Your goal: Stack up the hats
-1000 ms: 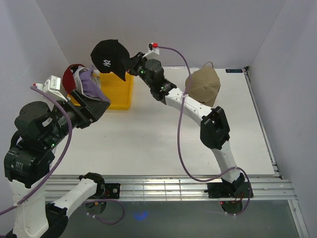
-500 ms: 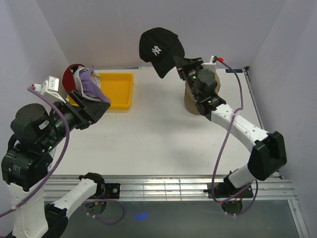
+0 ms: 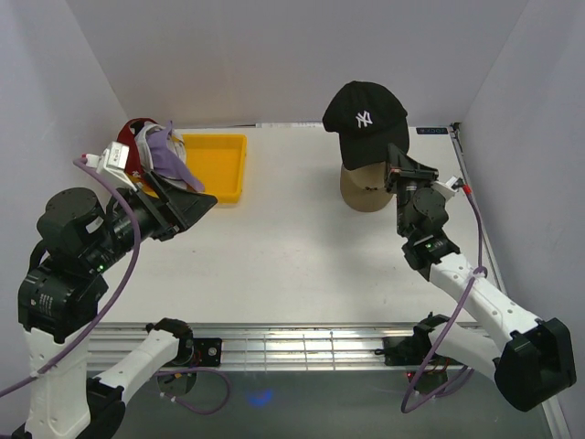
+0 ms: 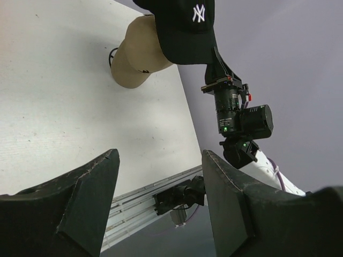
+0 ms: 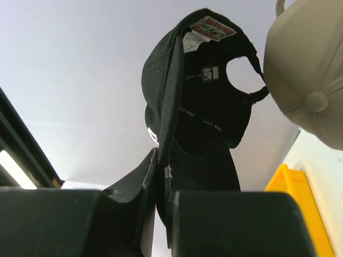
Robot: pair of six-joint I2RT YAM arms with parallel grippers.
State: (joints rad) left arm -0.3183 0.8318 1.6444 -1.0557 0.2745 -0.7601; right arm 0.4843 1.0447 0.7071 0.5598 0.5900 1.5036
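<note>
black cap (image 3: pixel 366 112) | brim clamped by right fingers (image 5: pixel 69 225), over tan cap (image 3: pixel 361 194) | left fingers (image 4: pixel 80 209) spread

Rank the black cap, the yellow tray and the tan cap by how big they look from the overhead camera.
1. Black cap, though it's raised nearer the camera.
2. Yellow tray, nearly the same, so unsure.
3. Tan cap, partly hidden by the black one.

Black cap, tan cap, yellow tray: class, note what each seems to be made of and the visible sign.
Black cap: seemingly woven fabric, matte; embroidered-looking white logo, sewn seam tape and label inside.
Tan cap: likely cotton-type cloth, matte; soft panels, covered top button.
Yellow tray: probably moulded plastic, smooth; rigid straight rim, uniform colour.
</note>
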